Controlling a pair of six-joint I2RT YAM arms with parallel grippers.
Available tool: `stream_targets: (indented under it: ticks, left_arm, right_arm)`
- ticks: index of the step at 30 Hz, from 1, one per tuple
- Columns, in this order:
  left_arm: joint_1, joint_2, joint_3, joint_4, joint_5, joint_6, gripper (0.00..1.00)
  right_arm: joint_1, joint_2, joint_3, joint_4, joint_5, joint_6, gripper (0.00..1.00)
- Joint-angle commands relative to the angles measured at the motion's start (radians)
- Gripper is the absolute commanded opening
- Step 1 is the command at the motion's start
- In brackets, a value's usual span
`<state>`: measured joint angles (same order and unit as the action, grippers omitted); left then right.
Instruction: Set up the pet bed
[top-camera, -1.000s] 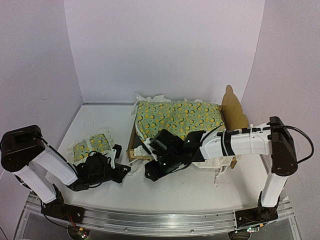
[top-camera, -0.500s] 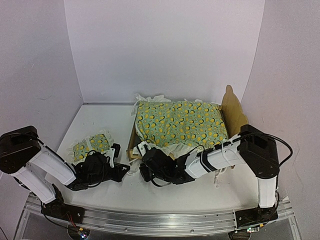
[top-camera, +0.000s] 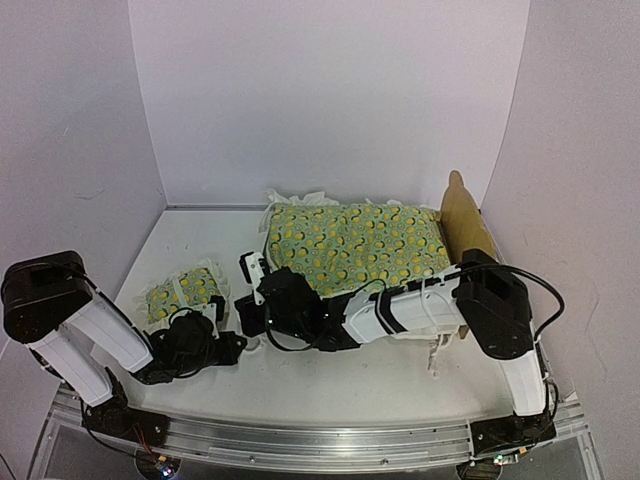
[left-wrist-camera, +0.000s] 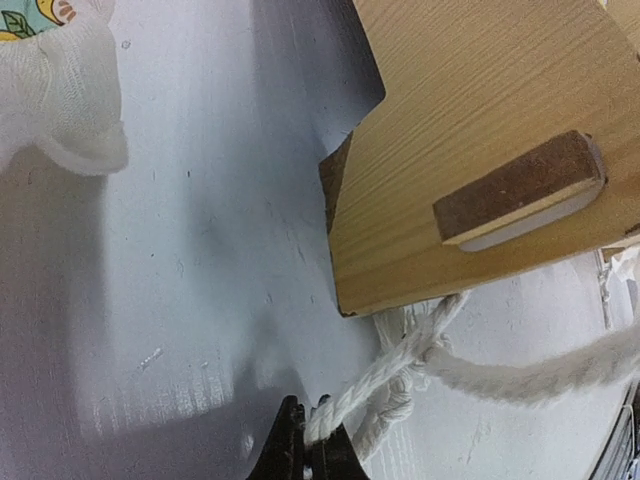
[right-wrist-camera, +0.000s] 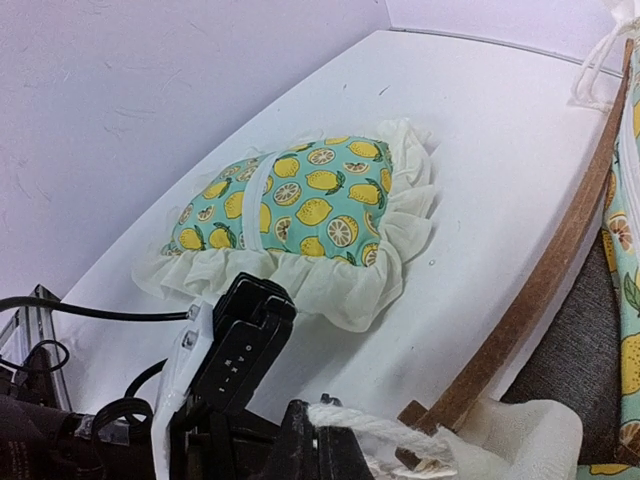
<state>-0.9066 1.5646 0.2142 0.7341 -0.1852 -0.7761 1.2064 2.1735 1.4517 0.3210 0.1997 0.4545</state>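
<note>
The pet bed (top-camera: 468, 222) stands right of centre, headboard at the right, with the lemon-print quilt (top-camera: 355, 245) spread over it. Its plywood corner (left-wrist-camera: 470, 130) fills the left wrist view, and a knotted white rope (left-wrist-camera: 400, 365) hangs from it. My left gripper (left-wrist-camera: 305, 452) is shut on one strand of that rope. My right gripper (right-wrist-camera: 325, 432) is shut on another strand (right-wrist-camera: 385, 428) beside the side rail (right-wrist-camera: 540, 290) and the dark grey base (right-wrist-camera: 590, 350). Seen from above, both grippers meet at the bed's near-left corner, left (top-camera: 240, 345) and right (top-camera: 248, 322).
The small ruffled lemon pillow (top-camera: 185, 290) lies on the table left of the bed, just behind the left gripper, and shows in the right wrist view (right-wrist-camera: 300, 200). White walls close in at the back and on both sides. The right arm (top-camera: 410, 310) stretches along the bed's near side.
My right arm has swept left along the bed's near side to its left corner, and its gripper has gone from open to shut on the rope. The left gripper has stayed shut.
</note>
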Motion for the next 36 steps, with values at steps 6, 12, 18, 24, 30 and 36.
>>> stream_targets:
  ticks: [6, 12, 18, 24, 30, 36]
  left_arm:
    - [0.016, 0.013, 0.03, 0.023, 0.197, 0.099, 0.0]
    - [0.017, -0.016, 0.016, 0.036, 0.268, 0.107, 0.0]
    - [0.016, -0.003, -0.001, 0.056, 0.241, 0.122, 0.0]
    - [0.017, 0.004, 0.008, 0.081, 0.256, 0.136, 0.0]
    - [0.015, -0.025, 0.0, 0.087, 0.285, 0.138, 0.0]
    - [0.008, -0.096, -0.016, 0.092, 0.325, 0.16, 0.0]
  right_arm:
    - [-0.015, -0.04, 0.065, -0.054, -0.131, 0.085, 0.0]
    - [-0.013, -0.085, 0.062, -0.053, 0.004, 0.194, 0.0]
    - [-0.015, -0.203, -0.134, 0.17, 0.108, 0.282, 0.0]
    - [-0.015, -0.204, -0.164, 0.239, 0.115, 0.34, 0.0]
    - [-0.013, -0.116, -0.11, 0.198, 0.088, 0.342, 0.0]
    - [0.009, -0.047, -0.058, 0.109, 0.104, 0.243, 0.0]
